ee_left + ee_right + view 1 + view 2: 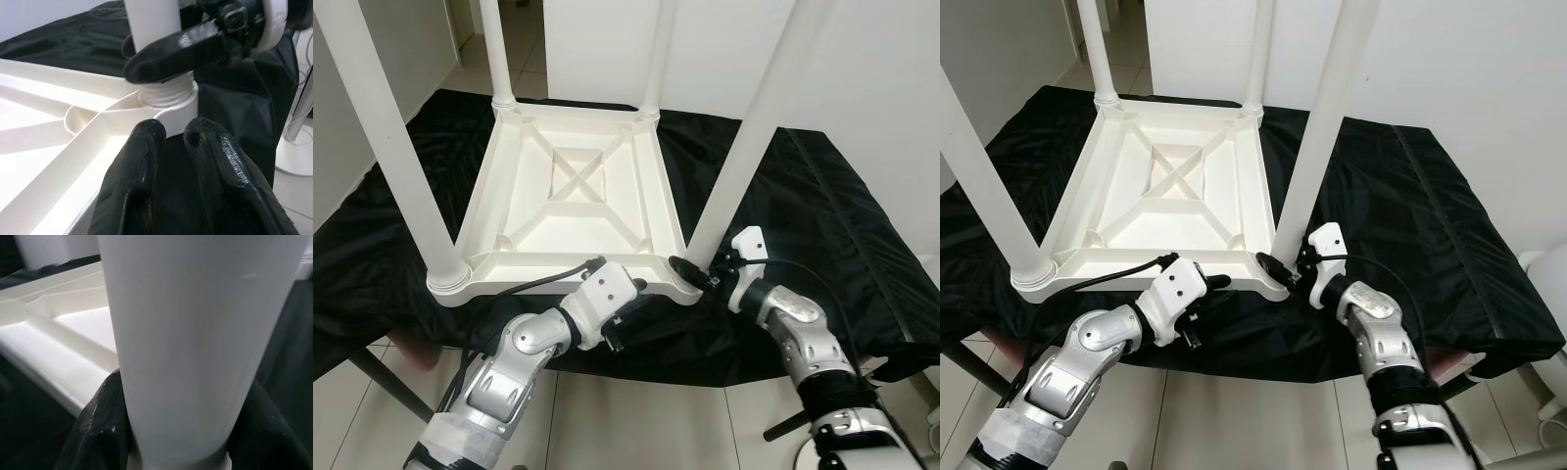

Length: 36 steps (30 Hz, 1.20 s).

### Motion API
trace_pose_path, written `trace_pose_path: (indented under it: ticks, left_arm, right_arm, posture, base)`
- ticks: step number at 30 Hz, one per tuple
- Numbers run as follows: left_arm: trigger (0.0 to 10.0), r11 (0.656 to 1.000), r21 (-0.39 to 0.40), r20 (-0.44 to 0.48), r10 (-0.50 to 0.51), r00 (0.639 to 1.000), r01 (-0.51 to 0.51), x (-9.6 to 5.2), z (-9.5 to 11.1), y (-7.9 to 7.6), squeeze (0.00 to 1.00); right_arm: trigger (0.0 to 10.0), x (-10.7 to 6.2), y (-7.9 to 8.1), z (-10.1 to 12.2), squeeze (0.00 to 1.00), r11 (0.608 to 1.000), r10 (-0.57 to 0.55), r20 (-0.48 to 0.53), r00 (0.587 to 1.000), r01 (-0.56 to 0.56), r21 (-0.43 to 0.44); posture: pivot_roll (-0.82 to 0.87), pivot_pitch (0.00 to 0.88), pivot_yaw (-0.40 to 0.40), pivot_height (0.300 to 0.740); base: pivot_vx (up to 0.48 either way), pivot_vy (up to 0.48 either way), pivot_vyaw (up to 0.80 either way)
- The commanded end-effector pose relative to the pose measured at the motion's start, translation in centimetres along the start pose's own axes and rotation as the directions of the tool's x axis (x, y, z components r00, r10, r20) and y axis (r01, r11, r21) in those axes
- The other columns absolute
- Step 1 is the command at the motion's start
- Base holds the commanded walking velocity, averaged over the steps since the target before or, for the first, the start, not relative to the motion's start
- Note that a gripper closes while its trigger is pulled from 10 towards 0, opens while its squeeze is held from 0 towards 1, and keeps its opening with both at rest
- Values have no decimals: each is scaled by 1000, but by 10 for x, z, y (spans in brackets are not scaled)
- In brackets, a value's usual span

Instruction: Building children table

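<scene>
The white children's table (578,186) lies upside down on a black cloth, with its legs pointing up. My right gripper (700,274) is shut around the base of the near right leg (744,157), just above its threaded end (168,93) in the corner socket. In the right wrist view that leg (195,333) sits between the black fingers (98,431). My left gripper (628,315) hovers at the table's front rim, just left of that corner. Its fingers (142,181) are together and hold nothing.
The near left leg (391,147) and two far legs (494,49) stand upright. The black cloth (822,215) covers a low surface whose front edge runs right under my arms. Tiled floor lies below, and a white object (1542,284) stands at the far right.
</scene>
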State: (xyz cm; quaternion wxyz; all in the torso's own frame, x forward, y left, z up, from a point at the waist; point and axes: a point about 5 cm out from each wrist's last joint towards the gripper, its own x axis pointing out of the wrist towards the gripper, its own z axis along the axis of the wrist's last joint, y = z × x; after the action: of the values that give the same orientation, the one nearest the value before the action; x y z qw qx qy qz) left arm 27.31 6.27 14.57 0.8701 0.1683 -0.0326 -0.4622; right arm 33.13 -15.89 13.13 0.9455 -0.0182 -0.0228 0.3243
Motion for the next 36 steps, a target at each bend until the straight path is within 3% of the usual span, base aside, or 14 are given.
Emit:
trace_pose_path:
  ticks: [1,5,12,13,15,16,18,19,20,28,30,31,33,36]
  left_arm:
    - [10000,1000,10,5,5,1000,-5,3,0,1,0]
    - [10000,1000,25,2,19,1000,-19,6,-1,3,0]
    - [10000,999,-16,-27,34,999,-35,0,-10,10,0]
    - [10000,999,-29,-24,31,999,-32,0,-10,10,180]
    - [10000,999,-35,-20,28,999,-29,0,-10,10,180]
    - [10000,998,-55,-20,28,999,-29,0,-11,10,1000]
    - [10000,997,-69,-22,28,999,-30,0,-11,10,1000]
    - [10000,999,-29,-30,23,999,-24,-2,-12,8,0]
    - [10000,999,-29,-30,23,999,-24,-2,-12,8,0]
    - [10000,1000,-2,-36,13,999,-13,-3,-14,6,0]
    - [10000,1000,-2,-36,13,999,-13,-3,-14,6,0]
    - [10000,1000,1,-37,25,999,-25,-4,-14,7,0]
    - [10000,999,2,-38,34,999,-34,-5,-14,8,0]
    - [10000,998,6,-27,57,998,-56,-7,-14,10,0]
  right_arm:
    - [10000,2,-3,-1,0,998,-51,-1,999,51,25]
    - [10000,5,-4,0,0,992,-128,-6,992,128,16]
    - [10000,1,13,6,0,981,-191,41,981,190,20]
    - [10000,1,17,7,0,979,-201,49,978,201,21]
    - [10000,1,20,8,0,978,-210,53,976,209,21]
    - [10000,1,23,7,0,975,-224,53,973,223,15]
    - [10000,1,25,7,0,972,-233,52,971,233,11]
    - [10000,-1,29,5,0,943,-333,58,941,331,30]
    - [10000,-1,29,5,0,943,-333,58,941,331,30]
    - [10000,-6,41,-4,0,808,-586,7,810,583,88]
    - [10000,-6,41,-4,0,808,-586,7,810,583,88]
    - [10000,-7,49,-5,0,733,-675,2,738,671,113]
    - [10000,-6,54,-4,0,708,-701,2,713,695,126]
    - [10000,-4,60,-2,0,714,-694,7,720,688,128]
  posture:
    - [54,41,-68,740]
    - [54,40,-77,740]
    - [51,43,-82,740]
    - [51,43,-82,740]
    - [51,43,-82,740]
    - [49,46,-81,740]
    - [49,46,-81,740]
    - [46,52,-77,740]
    - [46,52,-77,740]
    - [43,60,-74,740]
    - [43,60,-74,740]
    - [49,62,-85,740]
    - [49,62,-85,740]
    - [47,60,-81,740]
  base:
    - [0,0,0]
    - [0,0,0]
    - [0,0,0]
    - [0,0,0]
    - [0,0,0]
    - [0,0,0]
    - [0,0,0]
    - [0,0,0]
    - [0,0,0]
    - [0,0,0]
    - [0,0,0]
    - [0,0,0]
    - [0,0,0]
    - [0,0,0]
